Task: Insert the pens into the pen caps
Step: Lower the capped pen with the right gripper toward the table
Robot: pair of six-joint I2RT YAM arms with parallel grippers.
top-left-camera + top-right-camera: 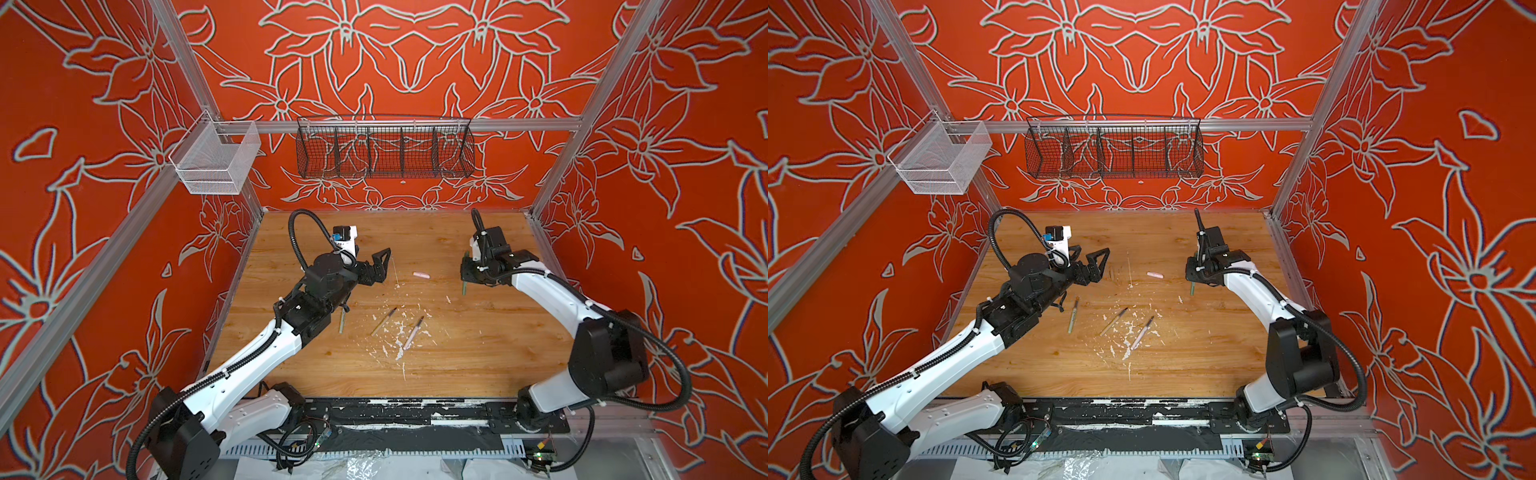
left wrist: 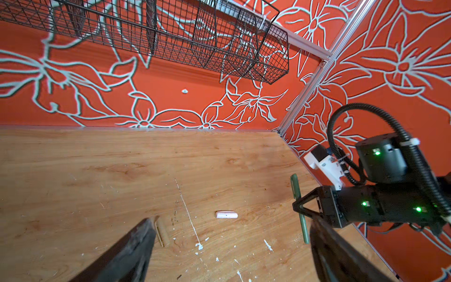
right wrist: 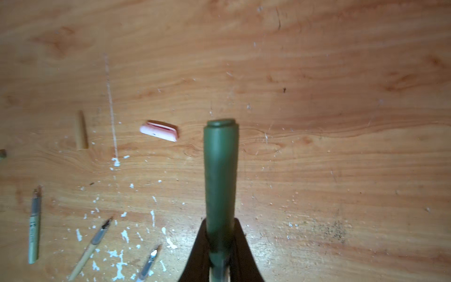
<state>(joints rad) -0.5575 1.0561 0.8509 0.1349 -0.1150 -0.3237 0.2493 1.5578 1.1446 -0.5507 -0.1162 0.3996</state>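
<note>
**Dark green pen clamped by the right gripper; left gripper wide open**

In both top views the right gripper point(image 1: 465, 276) is seen pointed down over the table point(image 1: 478, 357). Its fingers are closed tight on the dark green pen point(image 1: 464, 288), which is held nearly level. Whether the pen touches the wood cannot be told.

The left gripper point(image 1: 385, 266) is held low over the table with its fingers spread wide apart. The pink cap point(image 1: 420, 274) is laid flat between the two grippers, at 3 o'clock from the left one and 9 o'clock from the right one. In the left wrist view the tan cap point(image 2: 162, 230) is seen lying just beside one of the left fingers.

Three uncapped pens are left on the table among white paint flecks point(image 1: 390, 336). From the pink cap, the pink pen point(image 1: 413, 332) lies at 6 o'clock, the tan pen point(image 1: 384, 321) at 7 o'clock, and the pale green pen point(image 1: 341, 322) at 8 o'clock, beside the left arm. The dark tips of the tan and pink pens are pointed toward 1 o'clock.
</note>
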